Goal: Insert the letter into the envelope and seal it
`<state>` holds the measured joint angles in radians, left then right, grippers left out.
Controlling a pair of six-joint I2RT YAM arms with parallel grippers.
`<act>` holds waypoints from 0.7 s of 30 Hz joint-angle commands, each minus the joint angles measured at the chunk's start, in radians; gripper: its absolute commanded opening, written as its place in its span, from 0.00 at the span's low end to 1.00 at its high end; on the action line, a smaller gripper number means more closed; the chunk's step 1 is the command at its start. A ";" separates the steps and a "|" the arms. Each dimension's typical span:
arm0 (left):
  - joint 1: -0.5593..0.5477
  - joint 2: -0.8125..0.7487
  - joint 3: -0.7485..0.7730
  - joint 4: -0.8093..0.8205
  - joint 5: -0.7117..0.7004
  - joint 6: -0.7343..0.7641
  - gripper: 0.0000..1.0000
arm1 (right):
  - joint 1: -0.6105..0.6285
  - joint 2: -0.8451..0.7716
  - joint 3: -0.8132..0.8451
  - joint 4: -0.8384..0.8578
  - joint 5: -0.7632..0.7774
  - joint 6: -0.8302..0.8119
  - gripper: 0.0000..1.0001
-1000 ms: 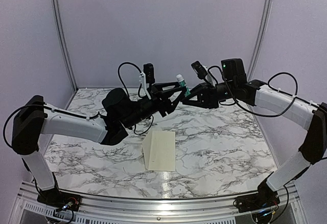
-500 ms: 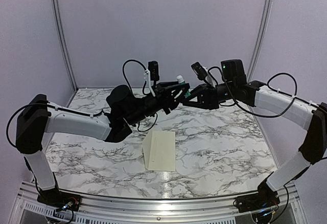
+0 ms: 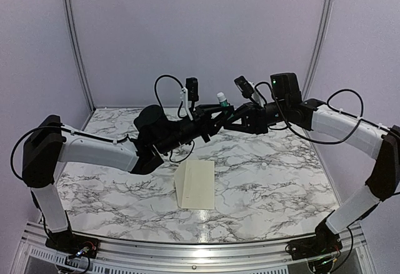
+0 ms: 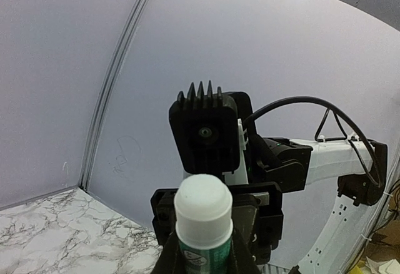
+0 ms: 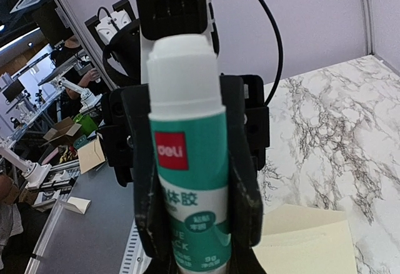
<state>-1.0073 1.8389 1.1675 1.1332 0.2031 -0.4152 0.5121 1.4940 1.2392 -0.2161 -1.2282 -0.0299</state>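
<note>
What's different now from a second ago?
The left end effector moved right, up to the glue stick, and closed around it. The right end effector stayed shut on the glue stick, holding it in the air. The envelope did not move.

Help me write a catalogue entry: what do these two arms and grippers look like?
The left arm and right arm have white shells with black joints, and thin black cables loop along them. The left gripper and right gripper are black with two fingers. A green light glows near the right gripper.
</note>
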 commanded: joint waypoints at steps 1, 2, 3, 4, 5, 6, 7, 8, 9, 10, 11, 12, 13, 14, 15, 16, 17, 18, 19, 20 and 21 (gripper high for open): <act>0.003 -0.007 0.017 -0.010 0.018 0.009 0.11 | -0.003 -0.023 0.008 0.001 0.011 -0.034 0.15; 0.005 -0.013 0.009 -0.009 0.017 0.009 0.09 | -0.003 -0.023 0.008 -0.008 0.016 -0.046 0.17; 0.008 -0.020 -0.001 -0.009 0.016 0.008 0.07 | -0.003 -0.024 0.010 -0.021 0.020 -0.062 0.21; 0.011 -0.030 -0.014 -0.011 0.013 0.007 0.05 | -0.003 -0.023 0.013 -0.038 0.022 -0.082 0.25; 0.017 -0.045 -0.028 -0.017 0.009 0.005 0.04 | -0.003 -0.022 0.019 -0.065 0.028 -0.114 0.32; 0.023 -0.065 -0.048 -0.027 0.001 0.004 0.04 | -0.004 -0.020 0.028 -0.119 0.045 -0.157 0.36; 0.032 -0.087 -0.070 -0.046 -0.004 0.004 0.03 | -0.003 -0.017 0.035 -0.156 0.069 -0.197 0.38; 0.042 -0.127 -0.091 -0.078 -0.013 0.003 0.03 | -0.003 -0.012 0.038 -0.187 0.092 -0.229 0.39; 0.053 -0.158 -0.108 -0.149 -0.017 0.002 0.03 | -0.004 -0.006 0.038 -0.213 0.112 -0.266 0.40; 0.068 -0.189 -0.117 -0.231 -0.015 0.003 0.03 | -0.004 0.000 0.034 -0.231 0.129 -0.287 0.40; 0.083 -0.219 -0.126 -0.307 -0.011 0.006 0.03 | -0.003 0.009 0.024 -0.237 0.151 -0.296 0.40; 0.098 -0.250 -0.140 -0.370 -0.011 0.014 0.03 | -0.004 0.018 0.015 -0.238 0.175 -0.299 0.40; 0.111 -0.280 -0.158 -0.432 -0.018 0.022 0.03 | -0.004 0.032 0.010 -0.240 0.194 -0.308 0.39; 0.123 -0.312 -0.179 -0.487 -0.029 0.031 0.03 | -0.004 0.047 0.007 -0.249 0.214 -0.322 0.37; 0.140 -0.338 -0.204 -0.545 -0.038 0.039 0.02 | -0.002 0.066 0.007 -0.258 0.230 -0.333 0.35; 0.154 -0.368 -0.220 -0.603 -0.044 0.044 0.02 | 0.001 0.085 0.011 -0.265 0.247 -0.339 0.32; 0.168 -0.393 -0.234 -0.659 -0.051 0.046 0.02 | 0.004 0.104 0.017 -0.270 0.262 -0.344 0.28; 0.182 -0.414 -0.243 -0.723 -0.057 0.048 0.02 | 0.008 0.133 0.024 -0.279 0.268 -0.355 0.25; 0.197 -0.436 -0.253 -0.781 -0.068 0.052 0.02 | 0.014 0.153 0.032 -0.286 0.277 -0.365 0.21; 0.210 -0.455 -0.264 -0.837 -0.083 0.053 0.01 | 0.021 0.174 0.039 -0.290 0.288 -0.371 0.18; 0.227 -0.473 -0.276 -0.882 -0.092 0.051 0.00 | 0.030 0.196 0.045 -0.290 0.299 -0.372 0.16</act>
<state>-0.8219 1.4296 0.9348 0.5495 0.1574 -0.3889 0.5171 1.6180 1.2415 -0.4488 -1.0058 -0.3470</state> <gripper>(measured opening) 0.175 0.196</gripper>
